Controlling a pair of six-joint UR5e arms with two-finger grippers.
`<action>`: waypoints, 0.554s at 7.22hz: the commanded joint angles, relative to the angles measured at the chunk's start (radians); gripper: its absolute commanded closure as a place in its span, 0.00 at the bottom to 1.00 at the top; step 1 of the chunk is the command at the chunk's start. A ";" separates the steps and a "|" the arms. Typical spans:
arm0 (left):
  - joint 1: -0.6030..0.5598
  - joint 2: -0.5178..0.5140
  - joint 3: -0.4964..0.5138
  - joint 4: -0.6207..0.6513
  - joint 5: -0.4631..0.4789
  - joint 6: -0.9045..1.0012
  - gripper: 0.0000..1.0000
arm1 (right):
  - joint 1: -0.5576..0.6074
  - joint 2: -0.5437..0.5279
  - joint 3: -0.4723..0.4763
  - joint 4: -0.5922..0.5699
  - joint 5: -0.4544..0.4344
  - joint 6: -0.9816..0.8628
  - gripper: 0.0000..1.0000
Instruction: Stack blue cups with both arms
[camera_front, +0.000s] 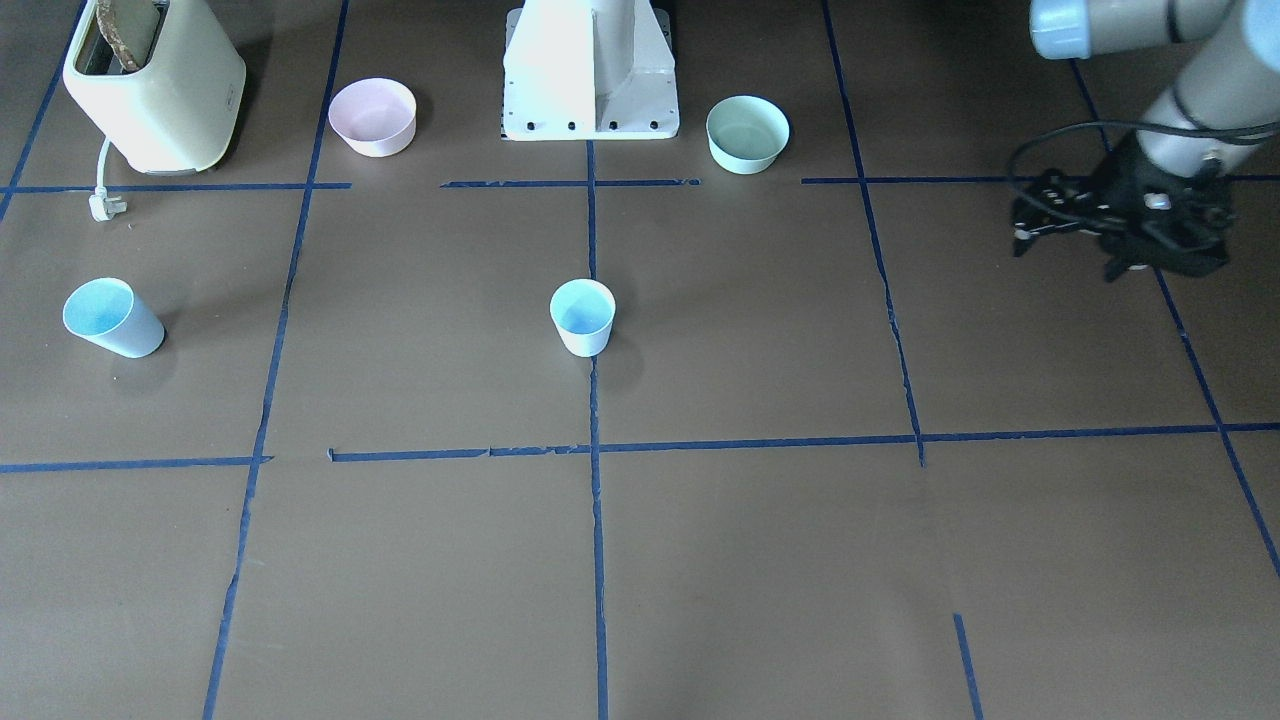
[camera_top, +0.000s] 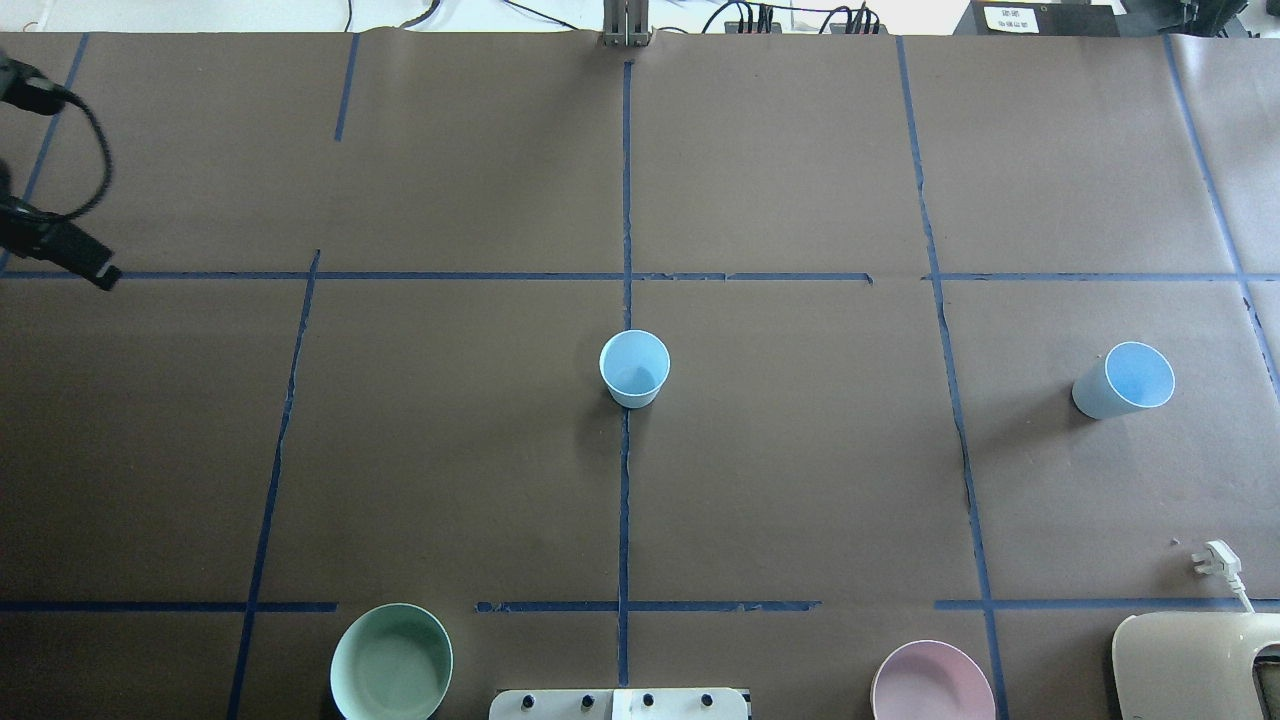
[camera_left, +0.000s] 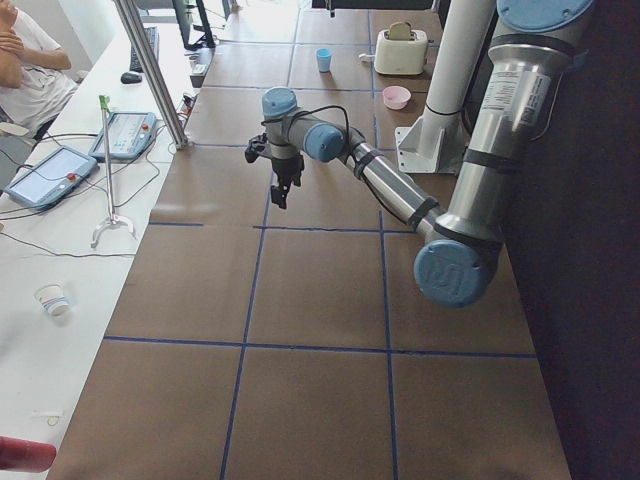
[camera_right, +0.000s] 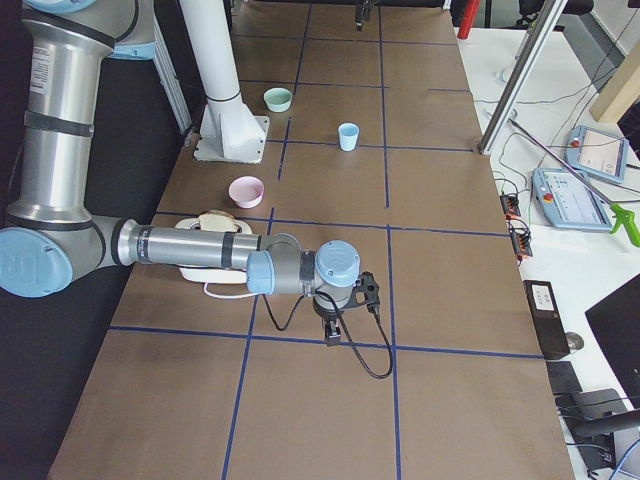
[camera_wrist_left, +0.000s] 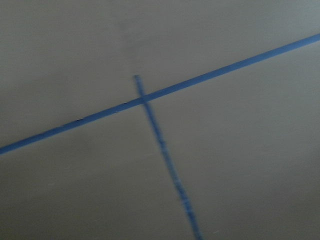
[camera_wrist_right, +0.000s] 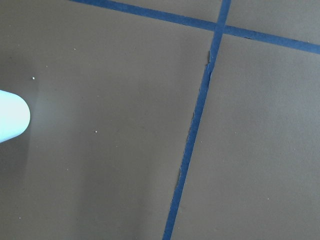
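Note:
One blue cup (camera_front: 582, 317) stands upright at the table's centre on the middle tape line; it also shows in the overhead view (camera_top: 634, 368) and the exterior right view (camera_right: 348, 136). The second blue cup (camera_front: 112, 318) stands far off on the robot's right side (camera_top: 1123, 380); its pale edge shows in the right wrist view (camera_wrist_right: 10, 117). My left gripper (camera_front: 1060, 220) hangs over the table's far left part (camera_left: 283, 190), well away from both cups; it is open. My right gripper (camera_right: 333, 332) shows in the exterior right view, and it is open.
A pink bowl (camera_front: 373, 116) and a mint-green bowl (camera_front: 747, 133) flank the white pedestal (camera_front: 590, 70). A cream toaster (camera_front: 155, 85) holding a slice of toast stands by the pink bowl, its plug (camera_front: 103, 205) lying on the table. Blue tape lines cross the brown surface.

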 joint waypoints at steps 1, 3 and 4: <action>-0.198 0.185 0.018 0.004 -0.055 0.222 0.00 | 0.000 0.000 -0.003 0.000 0.001 0.000 0.00; -0.300 0.300 0.124 -0.014 -0.058 0.260 0.00 | -0.001 0.000 0.000 0.000 0.001 -0.002 0.00; -0.302 0.298 0.176 -0.048 -0.056 0.261 0.00 | -0.006 0.009 0.007 0.008 0.001 -0.002 0.00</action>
